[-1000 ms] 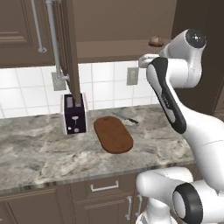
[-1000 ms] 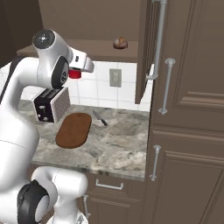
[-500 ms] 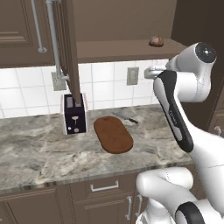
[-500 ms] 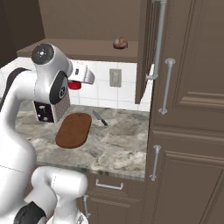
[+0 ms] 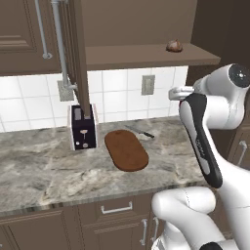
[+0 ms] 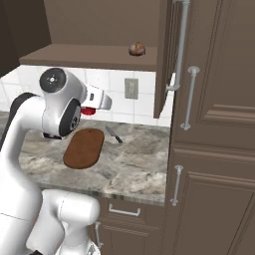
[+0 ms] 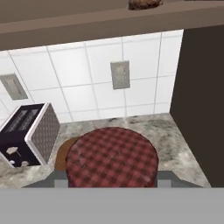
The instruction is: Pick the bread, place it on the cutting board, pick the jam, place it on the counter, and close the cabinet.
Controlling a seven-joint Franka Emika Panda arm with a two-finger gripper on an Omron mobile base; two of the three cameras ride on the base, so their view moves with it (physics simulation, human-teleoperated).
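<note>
arm: raised, elbow bent | gripper (image 7: 112, 186): clamped on the jam (image 7: 112, 157), held aloft

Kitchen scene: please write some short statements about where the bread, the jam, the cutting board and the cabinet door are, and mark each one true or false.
1. The bread sits on the cabinet shelf. True.
2. The gripper holds the jam. True.
3. The cutting board has the bread on it. False: the board is bare.
4. The cabinet door is closed. False: it stands open, above the toaster.
5. A knife lies on the counter behind the cutting board. True.
</note>
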